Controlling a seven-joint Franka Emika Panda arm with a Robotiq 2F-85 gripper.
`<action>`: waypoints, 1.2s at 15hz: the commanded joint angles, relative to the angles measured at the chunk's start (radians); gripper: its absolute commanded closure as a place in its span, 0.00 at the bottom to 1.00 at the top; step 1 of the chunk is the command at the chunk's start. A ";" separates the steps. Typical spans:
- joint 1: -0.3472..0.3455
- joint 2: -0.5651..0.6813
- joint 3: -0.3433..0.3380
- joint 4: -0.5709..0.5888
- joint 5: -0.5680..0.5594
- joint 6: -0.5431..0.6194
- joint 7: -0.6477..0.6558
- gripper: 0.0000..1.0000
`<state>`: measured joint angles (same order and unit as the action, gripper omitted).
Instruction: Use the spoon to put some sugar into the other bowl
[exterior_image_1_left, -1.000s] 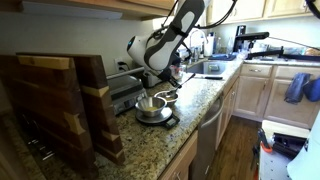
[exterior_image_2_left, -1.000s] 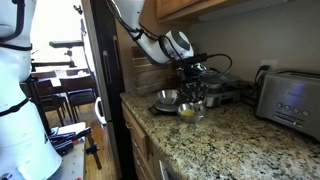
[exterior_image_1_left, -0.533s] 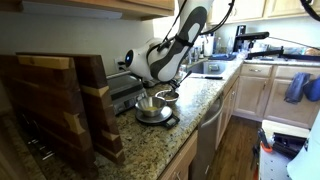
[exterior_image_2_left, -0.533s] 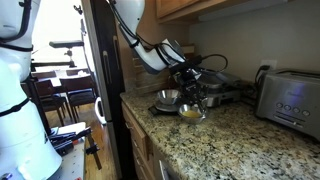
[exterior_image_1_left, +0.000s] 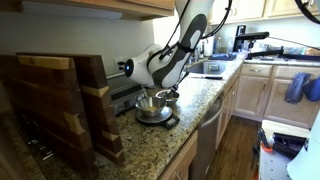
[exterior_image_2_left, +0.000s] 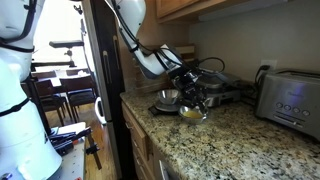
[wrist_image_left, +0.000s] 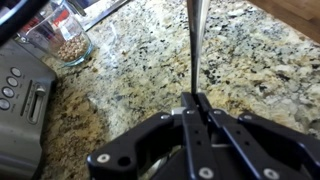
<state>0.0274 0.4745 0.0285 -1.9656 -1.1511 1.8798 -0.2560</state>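
A speckled granite bench (exterior_image_1_left: 205, 100) runs along the kitchen wall. Tall wooden cutting boards (exterior_image_1_left: 60, 100) stand upright at one end, and a silver toaster (exterior_image_2_left: 290, 98) shows in an exterior view. The white arm (exterior_image_1_left: 185, 40) bends down low over two metal bowls (exterior_image_2_left: 167, 98) that sit just beside each other near the bench edge. The nearer bowl (exterior_image_2_left: 190, 112) has something yellowish inside. In the wrist view the end effector (wrist_image_left: 196, 102) has its black fingers pressed together on the spoon (wrist_image_left: 196, 40). They pinch its thin, shiny metal handle, which runs straight away from them over bare granite. The scoop end is out of frame. A small glass jar (wrist_image_left: 62, 35) of brownish grains stands off to one side.
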 joint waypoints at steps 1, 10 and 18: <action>0.011 -0.007 0.001 -0.031 -0.057 -0.003 0.043 0.97; -0.005 0.004 0.025 -0.029 -0.027 0.026 0.022 0.97; -0.022 -0.008 0.035 -0.039 0.048 0.092 -0.013 0.97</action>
<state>0.0242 0.4962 0.0505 -1.9656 -1.1366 1.9290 -0.2535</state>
